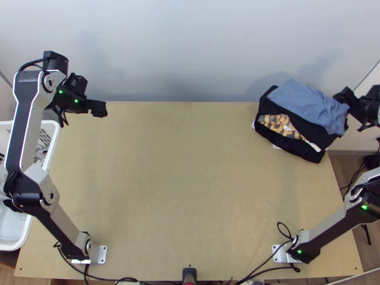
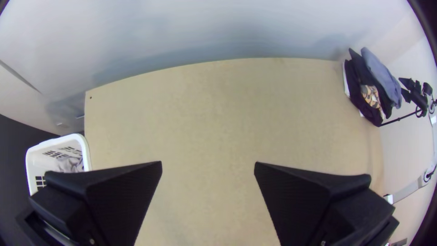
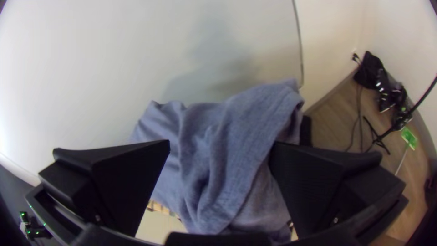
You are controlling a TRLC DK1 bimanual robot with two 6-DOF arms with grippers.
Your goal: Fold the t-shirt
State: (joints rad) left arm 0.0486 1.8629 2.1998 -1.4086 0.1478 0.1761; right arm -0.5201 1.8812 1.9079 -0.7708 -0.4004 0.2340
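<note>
Top view: shirt (image 1: 308, 105) apparently beside end effector (image 1: 346, 99)

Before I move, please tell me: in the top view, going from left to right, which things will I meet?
White basket, left gripper, pile of clothes, right gripper.
</note>
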